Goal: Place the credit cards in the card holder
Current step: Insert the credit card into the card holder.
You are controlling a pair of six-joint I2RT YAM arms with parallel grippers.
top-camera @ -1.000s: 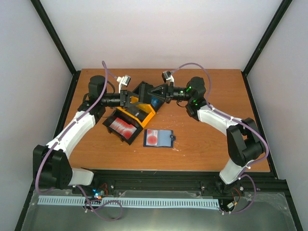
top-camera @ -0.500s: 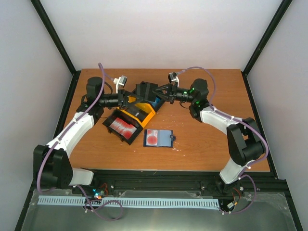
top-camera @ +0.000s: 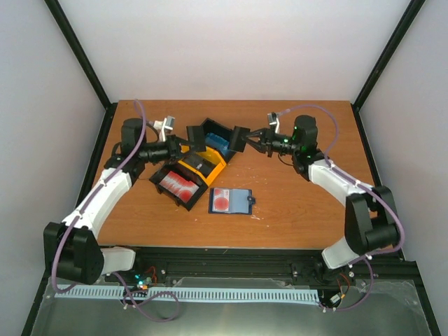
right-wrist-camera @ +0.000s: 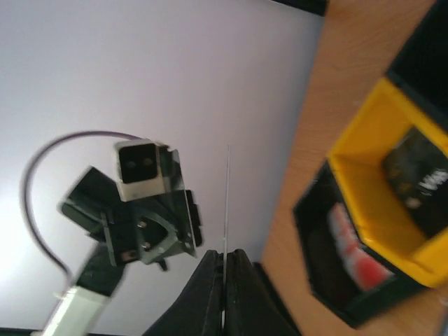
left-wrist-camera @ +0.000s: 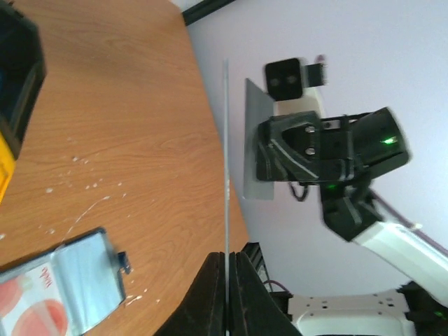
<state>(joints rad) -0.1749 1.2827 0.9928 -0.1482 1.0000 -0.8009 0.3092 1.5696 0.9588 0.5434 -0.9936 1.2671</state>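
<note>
Navy card holder (top-camera: 240,201) open | left gripper (left-wrist-camera: 227,255) clamps edge-on card (left-wrist-camera: 226,154) | right gripper (right-wrist-camera: 225,253) seemingly clamps grey card (left-wrist-camera: 250,140)

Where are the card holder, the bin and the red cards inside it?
card holder (top-camera: 240,201), top external view, blue right flap.
bin (top-camera: 212,170), top external view, yellow wall.
red cards (top-camera: 177,185), top external view, top card's face.

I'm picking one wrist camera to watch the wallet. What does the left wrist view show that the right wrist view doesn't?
Only left wrist: the open card holder with a red card inside, and the right gripper gripping a grey card. Only right wrist: the bin, its red cards, and the left gripper. Both: wooden table and a thin card edge-on in the camera's own fingers.
</note>
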